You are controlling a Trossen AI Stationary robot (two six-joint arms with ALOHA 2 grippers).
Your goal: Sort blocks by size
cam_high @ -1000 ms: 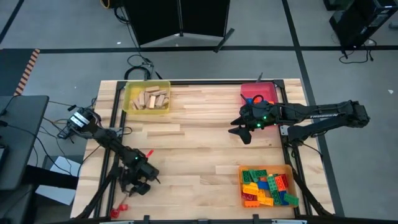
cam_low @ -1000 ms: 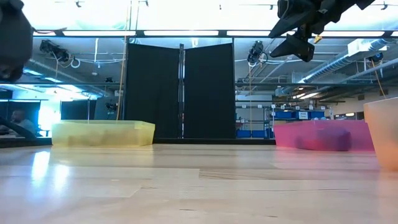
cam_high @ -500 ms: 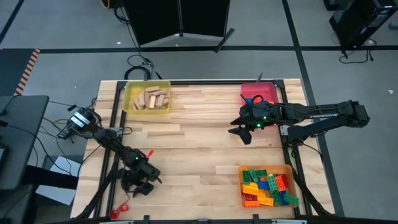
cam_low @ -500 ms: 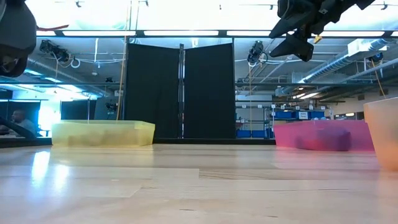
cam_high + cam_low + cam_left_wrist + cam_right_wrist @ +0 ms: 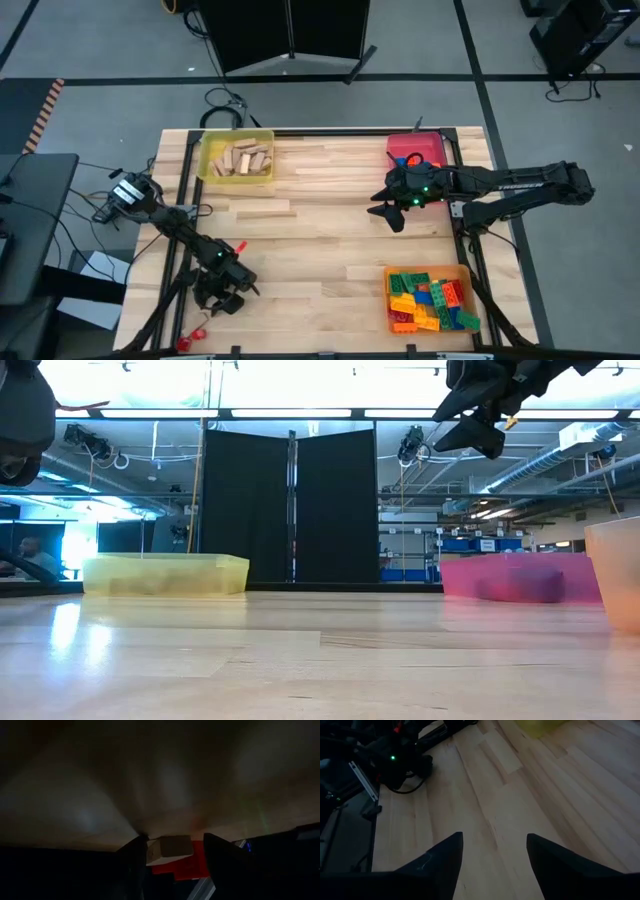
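The big wooden table (image 5: 300,250) fills the middle of the high view. Two dark arms reach over it.

The right arm comes in from the right side. Its right gripper (image 5: 388,212) hangs above the table, just beside the red tray (image 5: 432,148) at the far right. Its two fingers (image 5: 440,862) stand apart and hold nothing.

The left arm bends down at the near left edge of the table. Its left gripper (image 5: 225,298) is partly open, with a small pale block (image 5: 175,847) between its fingers; whether it grips the block cannot be told.

The orange tray (image 5: 388,298) sits at the near right, full of colourful blocks (image 5: 428,300). The yellow tray (image 5: 205,160) sits at the far left with tan wooden blocks (image 5: 240,160) inside.
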